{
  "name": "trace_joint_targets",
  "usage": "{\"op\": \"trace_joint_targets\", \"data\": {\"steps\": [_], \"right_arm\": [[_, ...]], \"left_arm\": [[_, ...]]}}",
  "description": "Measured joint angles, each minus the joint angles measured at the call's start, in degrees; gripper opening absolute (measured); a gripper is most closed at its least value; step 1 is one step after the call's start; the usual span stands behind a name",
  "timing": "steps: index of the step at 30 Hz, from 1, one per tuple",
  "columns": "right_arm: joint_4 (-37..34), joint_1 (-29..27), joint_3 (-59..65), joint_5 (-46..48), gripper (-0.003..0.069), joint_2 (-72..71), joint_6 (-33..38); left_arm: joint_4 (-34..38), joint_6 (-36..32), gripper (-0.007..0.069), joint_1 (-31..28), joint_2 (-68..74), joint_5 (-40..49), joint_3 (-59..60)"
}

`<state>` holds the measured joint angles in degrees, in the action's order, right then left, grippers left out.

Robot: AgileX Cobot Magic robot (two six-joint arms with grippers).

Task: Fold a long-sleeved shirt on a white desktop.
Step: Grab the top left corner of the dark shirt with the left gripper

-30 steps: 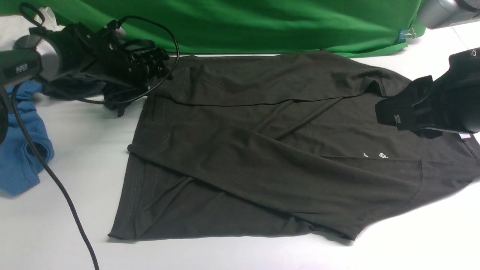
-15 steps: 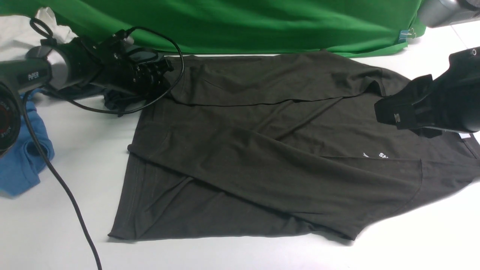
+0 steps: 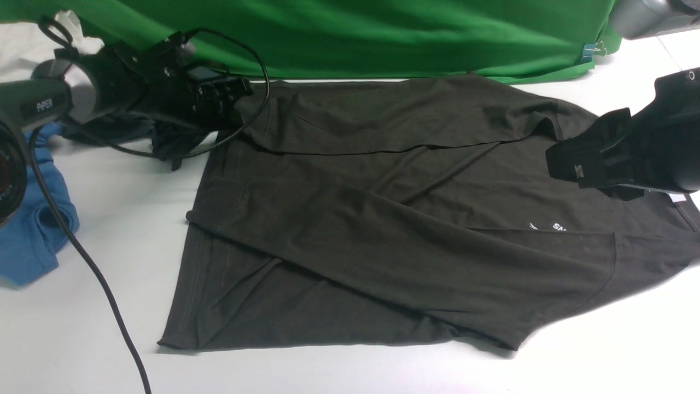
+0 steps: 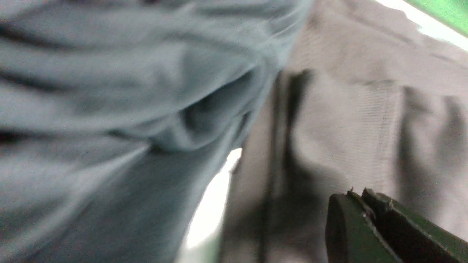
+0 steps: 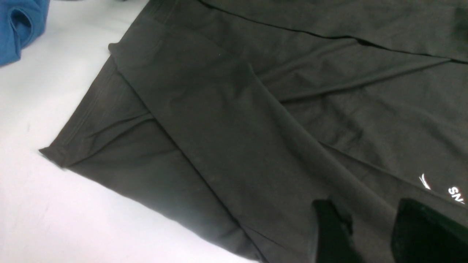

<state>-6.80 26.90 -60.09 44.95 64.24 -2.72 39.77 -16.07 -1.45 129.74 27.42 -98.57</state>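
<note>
Broadly, a white desk fills the front view, with a green backdrop hung along its far edge. A dark shirt lies flat across the middle of the desk, hem toward the robot's left and collar toward its right.

Both sleeves are already laid over the body. The far sleeve runs along the far edge. The near sleeve crosses the front on a slant. The body itself is not yet folded, so the task looks roughly half done: the hem end has yet to be brought over toward the collar.

A blue garment and a smaller grey garment lie bunched at the robot's left, just beside the shirt's hem.

The left gripper sits at the far hem corner of the shirt. Its jaws are pressed together in the left wrist view; whether cloth is pinched between them cannot be told. The right gripper hovers above the chest near the collar, jaws apart and holding nothing.

A small white logo shows on the chest.
</note>
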Motion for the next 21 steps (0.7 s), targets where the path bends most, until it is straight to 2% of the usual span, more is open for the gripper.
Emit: {"op": "trace_joint_targets", "data": {"steps": [7, 11, 13, 16, 20, 21], "right_arm": [[0.0, 0.0, 0.0, 0.0, 0.0242, 0.0, 0.0], [0.0, 0.0, 0.0, 0.0, 0.0242, 0.0, 0.0], [0.0, 0.0, 0.0, 0.0, 0.0242, 0.0, 0.0], [0.0, 0.0, 0.0, 0.0, 0.0242, 0.0, 0.0], [0.0, 0.0, 0.0, 0.0, 0.0242, 0.0, 0.0], [0.0, 0.0, 0.0, 0.0, 0.0242, 0.0, 0.0]], "left_arm": [[-1.52, -0.59, 0.0061, 0.0, -2.34, 7.84, -3.57], [-5.53, 3.75, 0.0064, 0.0, -3.07, 10.17, -4.09], [-12.62, 12.07, 0.0087, 0.0, -3.12, 10.8, -4.09], [-17.23, 18.08, 0.0139, 0.0, -2.66, 10.44, -4.09], [-17.51, 17.73, 0.0247, -0.05, -1.43, 9.1, -4.09], [-17.36, 17.73, 0.0253, -0.05, -1.33, 9.03, -4.09]]}}
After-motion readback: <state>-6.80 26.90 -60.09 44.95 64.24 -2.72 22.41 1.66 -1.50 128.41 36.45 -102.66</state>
